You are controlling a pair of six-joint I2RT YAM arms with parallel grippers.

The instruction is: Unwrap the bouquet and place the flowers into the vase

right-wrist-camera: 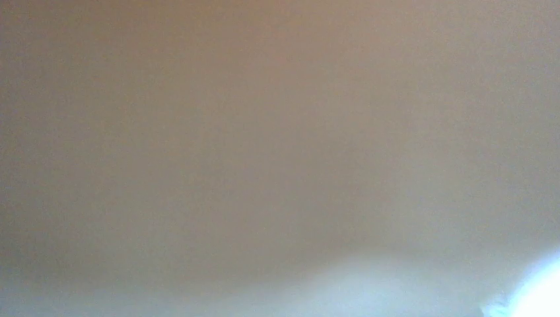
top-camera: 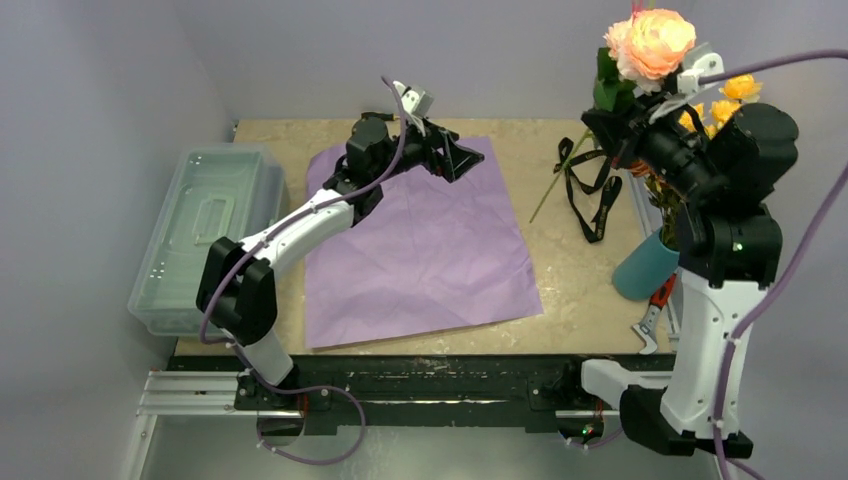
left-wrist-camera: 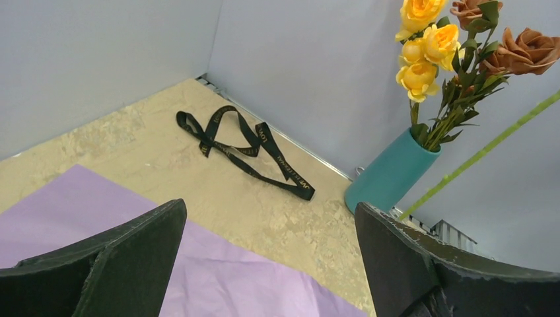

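The lilac wrapping paper (top-camera: 420,240) lies flat and unwrapped on the table. Over its far edge my left gripper (top-camera: 455,160) stands open and holds nothing; its fingers (left-wrist-camera: 112,264) frame the paper (left-wrist-camera: 72,205) in the left wrist view. The teal vase (top-camera: 645,265) stands at the right with yellow flowers (top-camera: 725,105) in it, also seen as vase (left-wrist-camera: 389,175) and blooms (left-wrist-camera: 422,39). My right gripper (top-camera: 622,125) is raised high, shut on a peach rose (top-camera: 652,42) whose green stem (top-camera: 555,185) slants down to the table. The right wrist view is a peach blur.
A black ribbon (top-camera: 592,195) lies loose on the table right of the paper, also ribbon (left-wrist-camera: 251,148). A translucent lidded box (top-camera: 205,235) stands at the left edge. A red-handled tool (top-camera: 655,305) lies by the vase. Walls close the far and right sides.
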